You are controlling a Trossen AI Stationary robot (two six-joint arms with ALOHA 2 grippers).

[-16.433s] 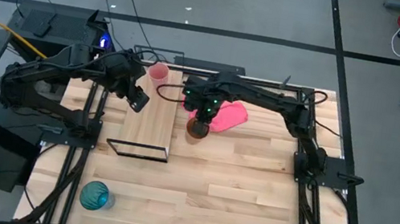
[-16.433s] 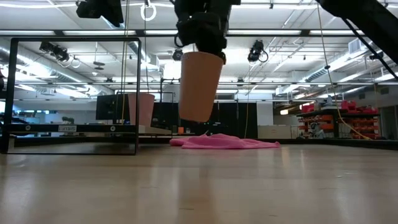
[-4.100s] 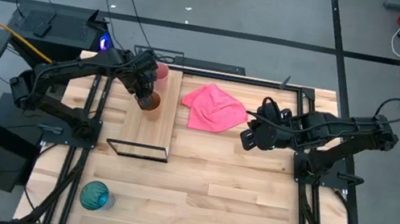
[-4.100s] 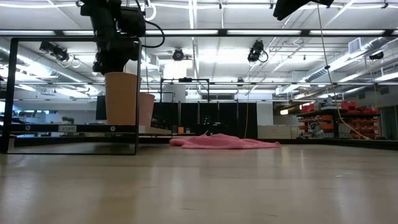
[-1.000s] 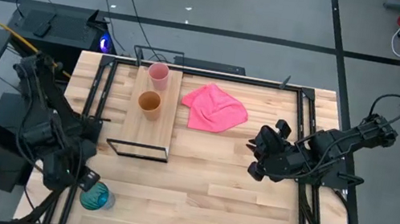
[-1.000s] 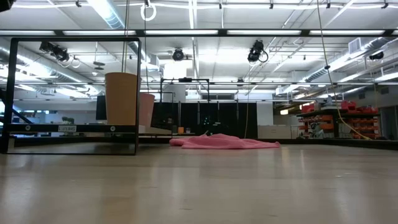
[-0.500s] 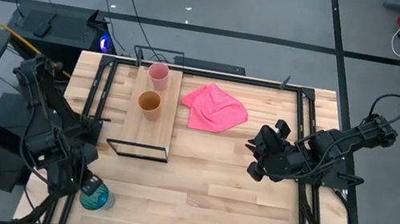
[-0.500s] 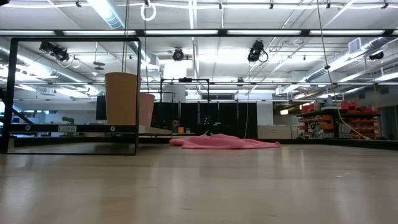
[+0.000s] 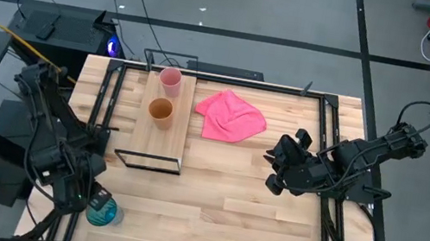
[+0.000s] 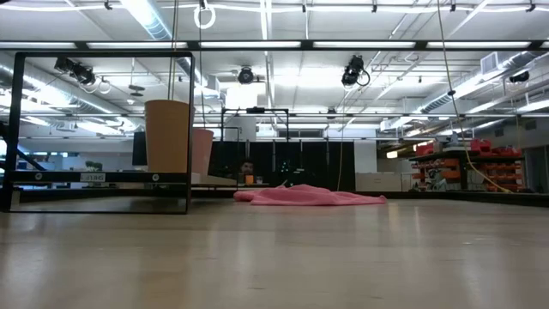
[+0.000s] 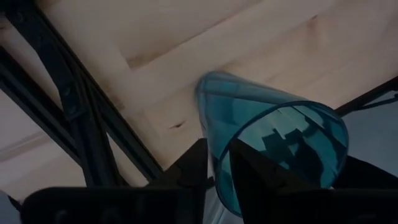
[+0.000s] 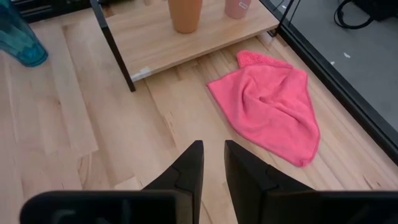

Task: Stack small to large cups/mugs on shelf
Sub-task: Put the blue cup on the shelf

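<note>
A: At the near left corner of the wooden slatted surface [image 9: 253,206], what is different from one second ago?

B: The left end effector [image 9: 93,198] has moved closer to the larger teal-blue plastic cup [image 9: 103,211]. In the high view it was just beside the cup; now it overlaps the rim.

A: Does it hold the cup already?

B: I think not yet. In the left wrist view the two dark fingers [image 11: 194,163] stand only a little apart, one on each side of the cup wall, but I cannot see if they press on it. The cup stands on the surface.

A: And the other two cups?

B: The small pale pink cup [image 9: 170,80] and the medium orange-brown cup [image 9: 160,111] stand on the long light-wood shelf with the black wire frame [image 9: 169,143], apart from each other. The orange-brown one was placed there some seconds ago, so my judgement is that only the teal cup remains.

A: The right arm?

B: The right end effector [image 9: 274,170] waits over the right part of the surface, holding nothing, fingers [image 12: 189,165] a little apart. It is not moving now.

A: What does one view show that another does not?

B: The low view shows the two cups standing upright on the shelf and the crumpled pink cloth [image 10: 313,196], but no teal cup and no arm. Only the left wrist view shows the fingers around the rim.
</note>
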